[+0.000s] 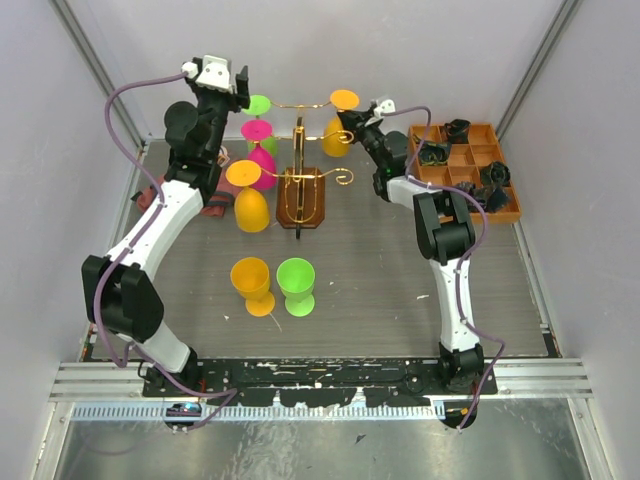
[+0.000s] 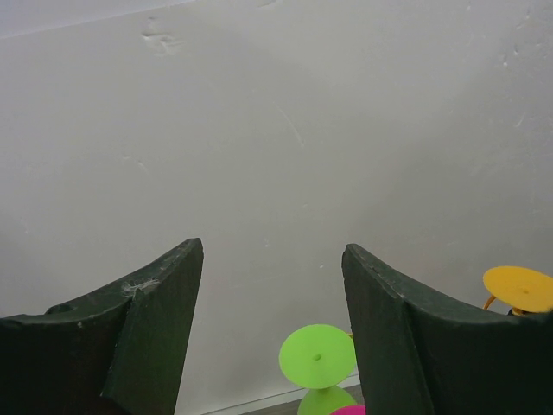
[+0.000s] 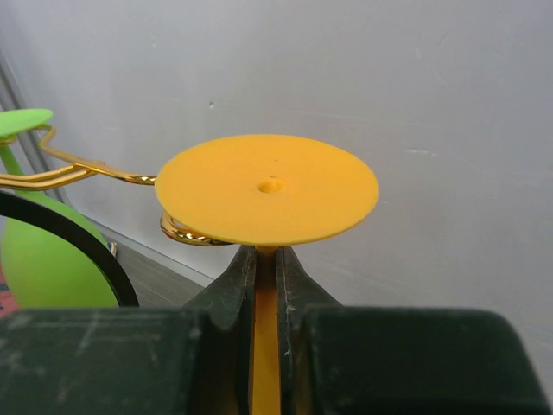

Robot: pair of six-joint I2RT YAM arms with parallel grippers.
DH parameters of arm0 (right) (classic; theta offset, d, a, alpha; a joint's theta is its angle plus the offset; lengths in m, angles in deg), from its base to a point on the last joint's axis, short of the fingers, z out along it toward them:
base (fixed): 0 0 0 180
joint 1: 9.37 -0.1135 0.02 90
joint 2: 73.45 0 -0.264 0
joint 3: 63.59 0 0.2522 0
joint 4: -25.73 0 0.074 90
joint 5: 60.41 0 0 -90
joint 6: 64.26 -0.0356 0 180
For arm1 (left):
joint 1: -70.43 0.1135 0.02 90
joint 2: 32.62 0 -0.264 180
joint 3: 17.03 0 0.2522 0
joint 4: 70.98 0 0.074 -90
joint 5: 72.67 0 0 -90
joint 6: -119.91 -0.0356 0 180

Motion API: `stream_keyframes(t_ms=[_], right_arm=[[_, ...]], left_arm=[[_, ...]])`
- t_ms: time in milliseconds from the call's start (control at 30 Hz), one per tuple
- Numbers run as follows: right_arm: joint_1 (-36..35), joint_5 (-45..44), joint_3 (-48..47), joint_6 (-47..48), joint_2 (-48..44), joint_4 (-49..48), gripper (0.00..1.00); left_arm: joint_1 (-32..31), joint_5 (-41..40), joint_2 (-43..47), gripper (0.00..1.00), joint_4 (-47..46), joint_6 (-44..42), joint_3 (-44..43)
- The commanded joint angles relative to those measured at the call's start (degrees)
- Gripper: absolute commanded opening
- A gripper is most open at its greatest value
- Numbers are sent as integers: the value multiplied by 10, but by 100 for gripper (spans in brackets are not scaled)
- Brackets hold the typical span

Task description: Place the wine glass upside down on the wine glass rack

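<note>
An orange wine glass (image 3: 268, 188) hangs upside down, its flat round foot on top and its bowl below, at the upper right arm of the wine glass rack (image 1: 300, 175). The right claw (image 3: 266, 259) is clenched on the glass's thin stem just beneath the foot. In the right wrist view, a gold wire curl (image 3: 186, 232) of the rack lies right under the left edge of the foot; whether the foot touches the wire cannot be told.

The rack is a thin gold wire stand with scroll arms on a dark brown wooden base (image 1: 300, 214), set toward the back of the grey desk (image 1: 380, 280). On its left side three more glasses hang foot-up: a green glass (image 1: 258, 104) highest, a pink glass (image 1: 262, 165) below it, and a yellow-orange glass (image 1: 250, 208) lowest and nearest.

The left claw (image 2: 272, 251) is raised near the back wall, above the rack's left side, its fingers spread apart with nothing between them.

Nearer the arm bases, an orange cup glass (image 1: 250, 275) and a green cup glass (image 1: 296, 275) stand upright just beside each other on the desk. At the far right sits an orange compartment tray (image 1: 508, 212) holding small dark objects.
</note>
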Motion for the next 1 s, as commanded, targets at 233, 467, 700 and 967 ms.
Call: stream_keyframes(t_ms=[233, 467, 700, 967], right_arm=[[13, -26, 91, 20, -74, -77, 1], [5, 17, 83, 9, -67, -79, 1], [-14, 31, 51, 28, -55, -68, 6], [-3, -6, 124, 29, -93, -84, 24]], left_arm=[[3, 4, -9, 73, -8, 0, -2], [3, 6, -15, 73, -10, 2, -5], [3, 5, -14, 74, -9, 2, -2], [2, 4, -3, 76, -3, -8, 6]])
